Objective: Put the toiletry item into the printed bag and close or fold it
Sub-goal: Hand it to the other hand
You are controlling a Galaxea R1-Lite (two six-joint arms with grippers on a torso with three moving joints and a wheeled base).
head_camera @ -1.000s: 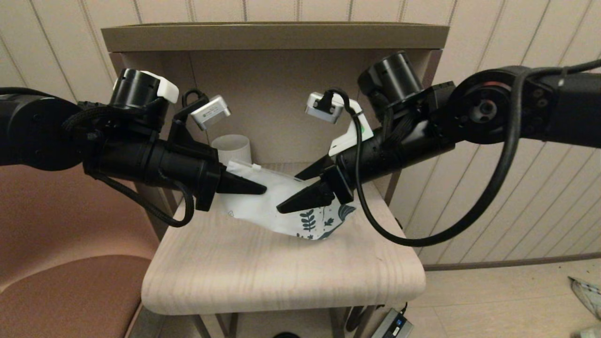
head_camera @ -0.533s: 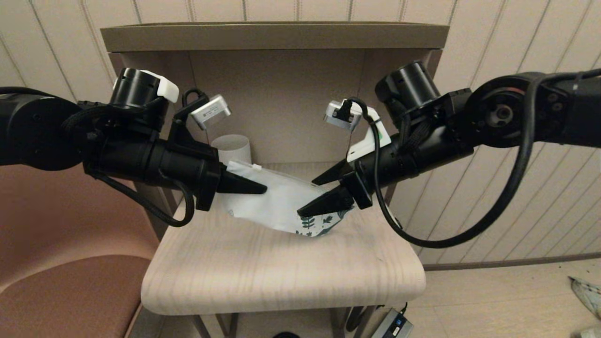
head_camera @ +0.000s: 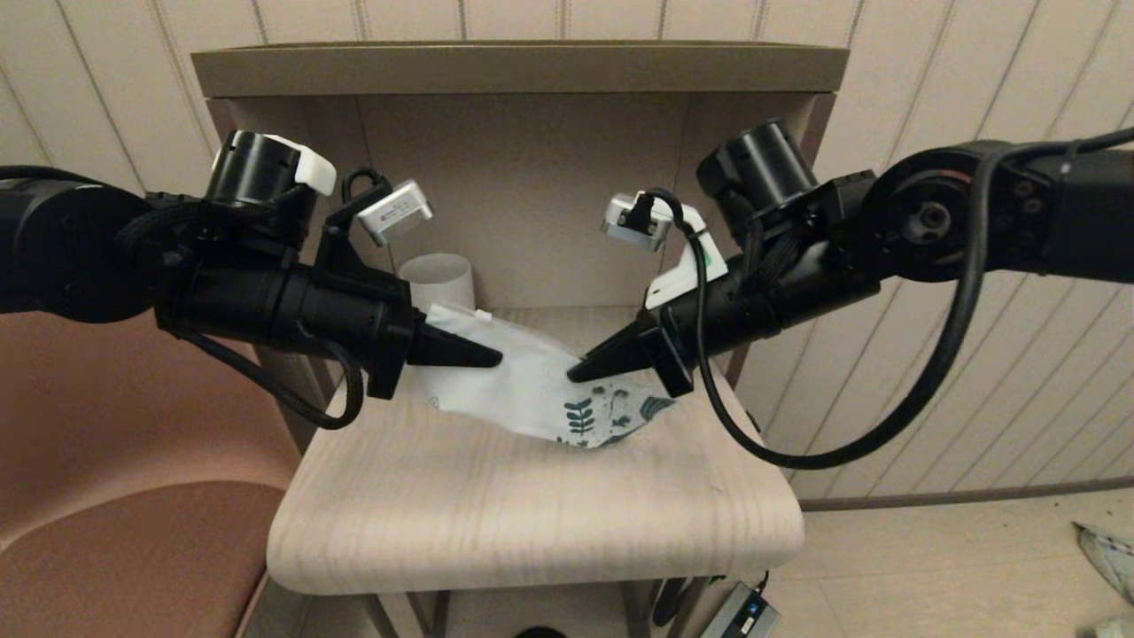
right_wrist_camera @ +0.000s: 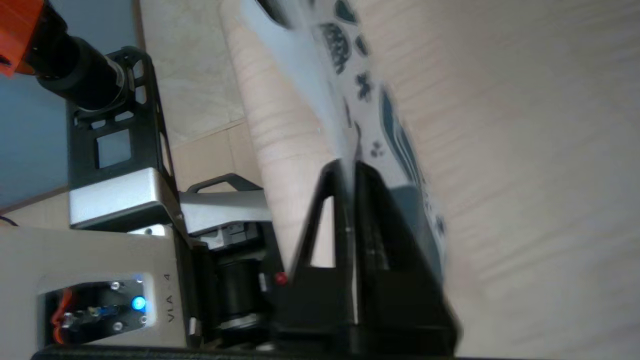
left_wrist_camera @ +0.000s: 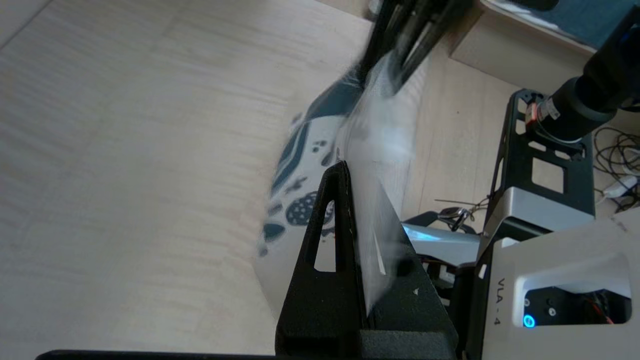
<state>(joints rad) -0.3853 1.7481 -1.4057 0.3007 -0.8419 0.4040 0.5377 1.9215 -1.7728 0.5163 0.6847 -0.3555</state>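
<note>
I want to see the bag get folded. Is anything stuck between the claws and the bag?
No. Both claws already pinch the printed bag: the left claw on its plain white end, the right claw near the leafy end. Nothing visible sits between them. The white mug stands behind, out of the way.

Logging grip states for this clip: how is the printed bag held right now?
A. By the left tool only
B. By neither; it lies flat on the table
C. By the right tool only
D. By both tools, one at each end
D: the left tool pinches the plain white end of the printed bag, and the right tool is shut on it near the leaf-printed end.
</note>
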